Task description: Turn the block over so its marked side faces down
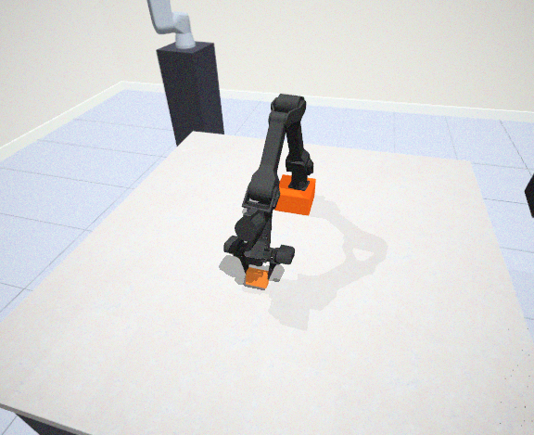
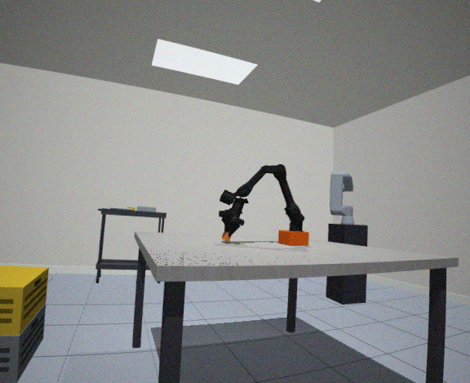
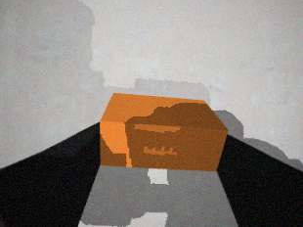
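Note:
The orange block (image 1: 257,279) (image 2: 226,237) (image 3: 161,146) is held between the two black fingers, one at each end in the wrist view. My gripper (image 1: 258,272) (image 2: 227,233) (image 3: 159,133) is shut on it and leans over in the exterior view. The block is tilted with it, low over the table (image 1: 171,357) (image 2: 321,258); whether its lower edge touches the table I cannot tell. Two plain orange faces show in the wrist view, crossed by shadows. I see no clear mark on them; the faces turned away and those behind the fingers are hidden.
The arm's orange-red base box (image 1: 294,202) (image 2: 293,238) stands on the table behind the gripper. A pale arm (image 1: 158,7) (image 2: 336,194) stands on a dark pedestal (image 1: 192,90) (image 2: 347,288) beyond the table. A dark cart (image 2: 130,214) and a yellow crate (image 2: 1,305) stand off the table.

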You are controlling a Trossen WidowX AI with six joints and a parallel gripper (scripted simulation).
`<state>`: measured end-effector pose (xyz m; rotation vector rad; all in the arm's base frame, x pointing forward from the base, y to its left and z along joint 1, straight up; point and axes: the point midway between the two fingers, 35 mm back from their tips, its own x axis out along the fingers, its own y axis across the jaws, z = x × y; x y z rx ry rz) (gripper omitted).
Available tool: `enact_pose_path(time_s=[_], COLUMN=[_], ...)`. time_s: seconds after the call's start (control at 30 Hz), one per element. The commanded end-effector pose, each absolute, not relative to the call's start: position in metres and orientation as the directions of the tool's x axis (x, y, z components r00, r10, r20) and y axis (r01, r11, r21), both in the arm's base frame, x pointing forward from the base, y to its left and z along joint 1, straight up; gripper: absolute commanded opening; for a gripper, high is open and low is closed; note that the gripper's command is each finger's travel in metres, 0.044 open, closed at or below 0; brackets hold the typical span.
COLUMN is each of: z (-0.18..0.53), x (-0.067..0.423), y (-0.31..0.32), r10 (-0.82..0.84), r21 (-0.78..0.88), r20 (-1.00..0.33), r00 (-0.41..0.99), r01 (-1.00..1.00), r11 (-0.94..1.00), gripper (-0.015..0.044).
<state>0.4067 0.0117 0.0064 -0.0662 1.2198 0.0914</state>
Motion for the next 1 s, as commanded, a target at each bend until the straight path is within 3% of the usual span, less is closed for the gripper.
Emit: enact_pose_path(time_s=[0.0, 0.97], z=[0.007, -0.013], x=[0.406, 0.41], y=[0.012, 0.012], r10=[0.045, 0.074], r21=[0.004, 0.001], r20=[-0.92, -0.724], r00=[0.389, 0.686], r01=[-0.106, -0.106], r11=[0.994, 0.994], gripper=[0.0, 0.0])
